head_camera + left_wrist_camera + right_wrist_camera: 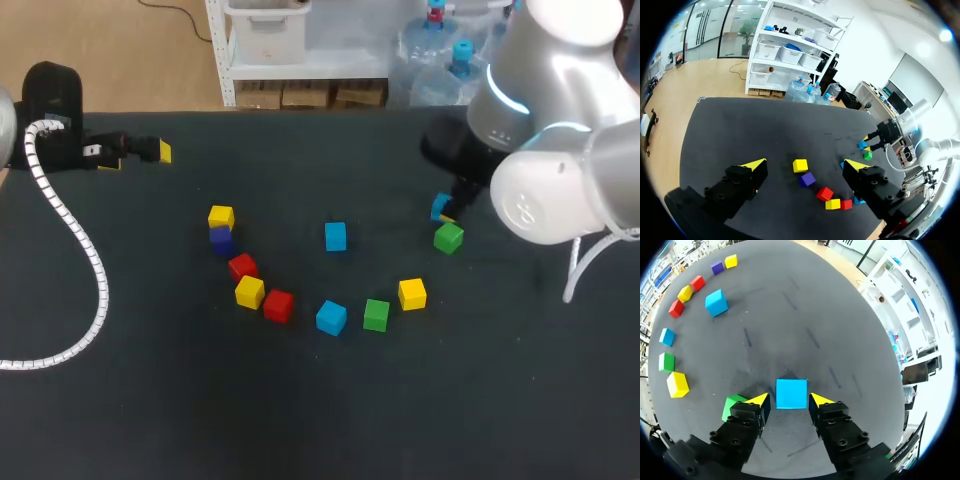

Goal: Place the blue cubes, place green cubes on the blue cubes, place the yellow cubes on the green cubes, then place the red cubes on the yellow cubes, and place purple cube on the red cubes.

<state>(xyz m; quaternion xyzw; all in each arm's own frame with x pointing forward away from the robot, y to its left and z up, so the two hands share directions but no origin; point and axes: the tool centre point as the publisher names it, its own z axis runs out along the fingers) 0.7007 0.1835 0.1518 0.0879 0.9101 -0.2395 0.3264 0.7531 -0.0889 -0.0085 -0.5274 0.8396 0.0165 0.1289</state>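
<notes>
1. The right end effector (790, 401) is hanging low at about two o'clock on the tabletop (300, 400). Its fingers are standing apart and straddling a blue cube (791, 390) without clearly pinching it, probably lining up a pick for the base layer.
2. A green cube (732, 405) is sitting just beside the outer side of one finger, so clearance is looking tight there.
3. The left end effector (802, 170) is resting at ten o'clock near the far edge, fingers wide apart and empty, probably leaving the middle free.
4. A loose arc of cubes (278, 305) is curving from nine to four o'clock around another blue cube (335, 236). Open room is lying toward six o'clock, which looks suitable for stacking.
</notes>
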